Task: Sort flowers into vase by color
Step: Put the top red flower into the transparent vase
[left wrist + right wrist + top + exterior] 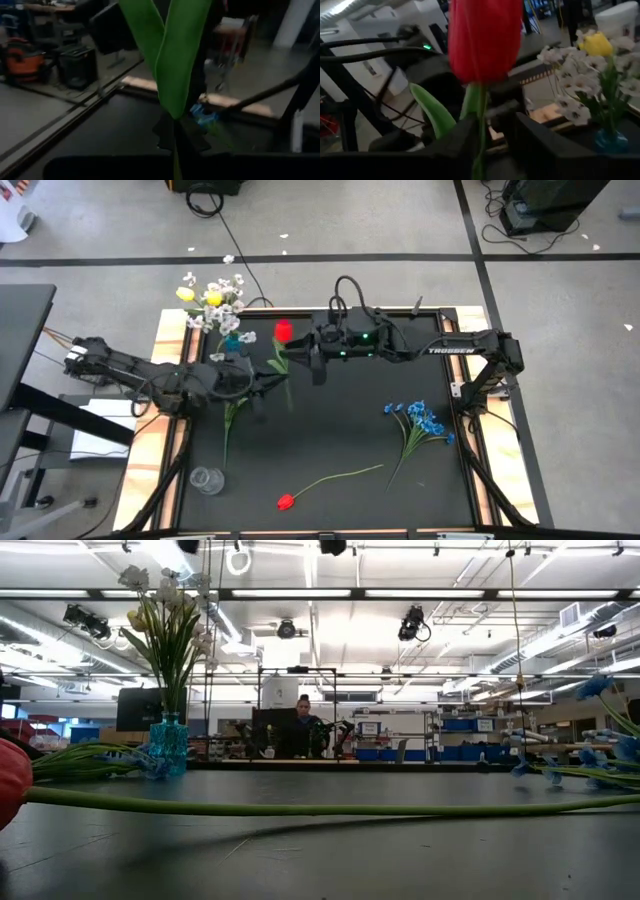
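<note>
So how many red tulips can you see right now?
2. One red tulip is held upright between the two grippers near the blue vase; the other red tulip lies flat at the mat's front edge. More could be hidden behind the arms.

Only one bit of text can really be made out: "TROSSEN" is printed in white letters along the right arm [455,350], seen in the high view. Nothing else is readable. A few signs and screens can be spotted in the room behind the table in the low view, but they're too small for anything on them to be read.
</note>
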Action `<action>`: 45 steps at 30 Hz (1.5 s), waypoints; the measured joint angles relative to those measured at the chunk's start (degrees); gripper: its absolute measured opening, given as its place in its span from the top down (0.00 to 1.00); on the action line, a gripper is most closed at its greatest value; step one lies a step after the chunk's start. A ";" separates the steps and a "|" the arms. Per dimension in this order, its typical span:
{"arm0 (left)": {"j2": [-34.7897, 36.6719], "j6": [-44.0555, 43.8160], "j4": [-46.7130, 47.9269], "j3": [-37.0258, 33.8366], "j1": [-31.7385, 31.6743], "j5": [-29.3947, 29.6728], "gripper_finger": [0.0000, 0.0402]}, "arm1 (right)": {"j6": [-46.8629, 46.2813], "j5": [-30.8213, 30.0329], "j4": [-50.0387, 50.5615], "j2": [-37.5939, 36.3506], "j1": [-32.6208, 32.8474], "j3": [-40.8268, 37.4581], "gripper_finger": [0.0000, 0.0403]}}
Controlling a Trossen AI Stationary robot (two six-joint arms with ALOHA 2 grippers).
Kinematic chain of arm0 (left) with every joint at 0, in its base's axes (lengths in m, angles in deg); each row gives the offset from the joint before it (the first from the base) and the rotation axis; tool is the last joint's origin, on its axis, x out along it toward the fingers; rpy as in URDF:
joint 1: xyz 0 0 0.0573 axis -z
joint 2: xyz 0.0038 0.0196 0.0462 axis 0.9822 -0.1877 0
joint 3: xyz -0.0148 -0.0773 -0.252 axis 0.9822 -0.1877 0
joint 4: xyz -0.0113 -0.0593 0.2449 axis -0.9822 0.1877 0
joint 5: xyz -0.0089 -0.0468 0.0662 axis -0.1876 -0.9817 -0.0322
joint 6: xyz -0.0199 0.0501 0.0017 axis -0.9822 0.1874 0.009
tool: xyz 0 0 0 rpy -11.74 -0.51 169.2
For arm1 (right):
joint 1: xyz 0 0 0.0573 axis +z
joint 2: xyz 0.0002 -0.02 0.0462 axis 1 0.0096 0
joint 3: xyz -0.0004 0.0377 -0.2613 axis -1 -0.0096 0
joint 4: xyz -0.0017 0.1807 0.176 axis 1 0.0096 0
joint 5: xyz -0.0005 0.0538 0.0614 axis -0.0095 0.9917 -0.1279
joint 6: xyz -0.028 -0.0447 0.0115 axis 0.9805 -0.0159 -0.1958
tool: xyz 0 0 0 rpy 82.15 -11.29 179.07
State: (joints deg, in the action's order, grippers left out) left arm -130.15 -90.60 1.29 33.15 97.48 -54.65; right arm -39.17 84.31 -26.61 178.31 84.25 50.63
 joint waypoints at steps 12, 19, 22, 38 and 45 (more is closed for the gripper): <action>10.55 -8.07 22.57 4.23 19.87 24.19 0.99 | 4.61 -10.65 0.41 -6.64 -0.64 0.02 0.45; 13.89 -9.67 29.40 4.16 36.46 22.52 0.99 | 4.65 -11.39 1.95 -9.42 -2.55 0.02 0.45; 14.47 -10.48 29.67 4.16 43.43 22.62 0.99 | 4.04 -11.44 2.62 -9.76 -3.32 0.02 0.45; 13.59 -31.86 24.55 -9.02 73.83 50.27 0.99 | -2.06 -15.34 4.36 -9.50 -2.97 0.01 0.45; 13.82 -22.51 18.57 -7.68 82.04 55.43 0.99 | -3.14 -18.66 4.33 -9.47 -3.02 0.00 0.45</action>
State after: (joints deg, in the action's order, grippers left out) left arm -116.33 -113.11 19.86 25.47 179.53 0.78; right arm -42.31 65.65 -22.29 168.83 81.24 50.63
